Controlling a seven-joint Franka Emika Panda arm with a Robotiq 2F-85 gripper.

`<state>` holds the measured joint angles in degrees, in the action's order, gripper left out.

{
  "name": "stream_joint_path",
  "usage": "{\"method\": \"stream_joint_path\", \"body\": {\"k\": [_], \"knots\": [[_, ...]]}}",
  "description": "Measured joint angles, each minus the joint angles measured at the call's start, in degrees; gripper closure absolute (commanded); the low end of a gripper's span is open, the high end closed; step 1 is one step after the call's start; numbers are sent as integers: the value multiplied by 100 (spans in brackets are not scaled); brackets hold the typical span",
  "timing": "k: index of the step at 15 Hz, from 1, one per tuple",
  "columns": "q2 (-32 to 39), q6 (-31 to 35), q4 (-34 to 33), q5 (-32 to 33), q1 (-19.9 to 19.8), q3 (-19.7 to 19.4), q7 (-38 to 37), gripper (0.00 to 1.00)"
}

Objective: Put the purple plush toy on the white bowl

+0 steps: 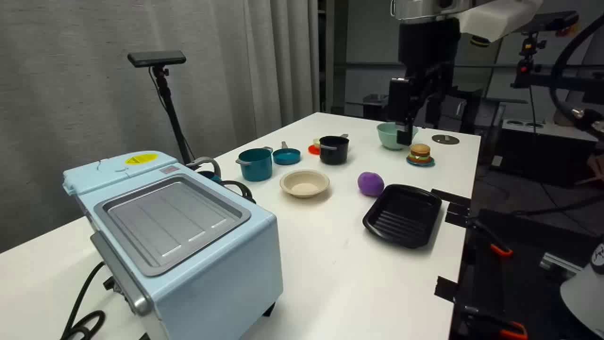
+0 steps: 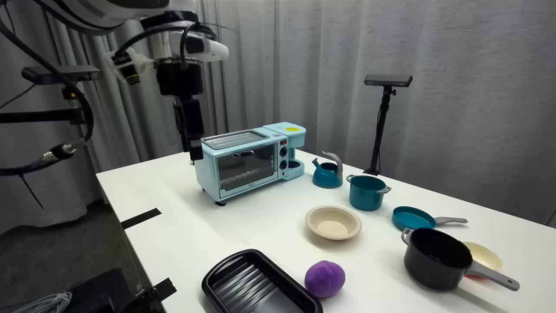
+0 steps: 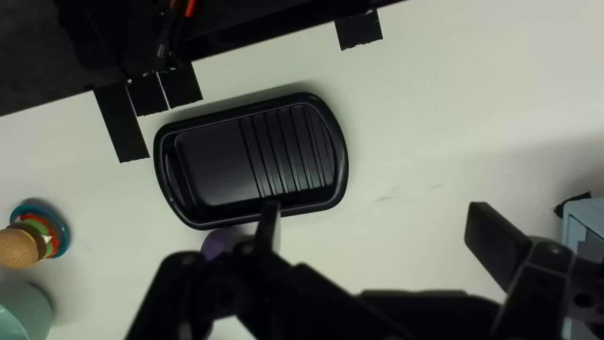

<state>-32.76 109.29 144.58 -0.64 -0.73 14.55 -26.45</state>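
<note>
The purple plush toy is a round lump on the white table, close beside a black tray, also seen in an exterior view. In the wrist view the toy is partly hidden behind my left-hand finger. The cream-white bowl stands upright on the table, a short way from the toy, and shows in an exterior view with nothing in it. It does not show in the wrist view. My gripper is open and empty, fingers wide apart, high above the table; it also shows in both exterior views.
A black ribbed tray lies near the table edge. A light-blue toaster oven, a teal pot, a teal pan, a black pot, a light-green bowl and a toy burger stand around.
</note>
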Motion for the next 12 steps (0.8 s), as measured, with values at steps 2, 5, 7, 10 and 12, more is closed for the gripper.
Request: {"method": "stream_joint_path", "body": {"k": [2, 5, 7, 10, 12], "knots": [[9, 0, 0, 0, 0, 0, 0, 0], [9, 0, 0, 0, 0, 0, 0, 0], [15, 0, 0, 10, 0, -2, 0, 0], [121, 22, -7, 75, 0, -32, 19, 0], [300, 128, -33, 189, -2, -77, 46, 0]]}}
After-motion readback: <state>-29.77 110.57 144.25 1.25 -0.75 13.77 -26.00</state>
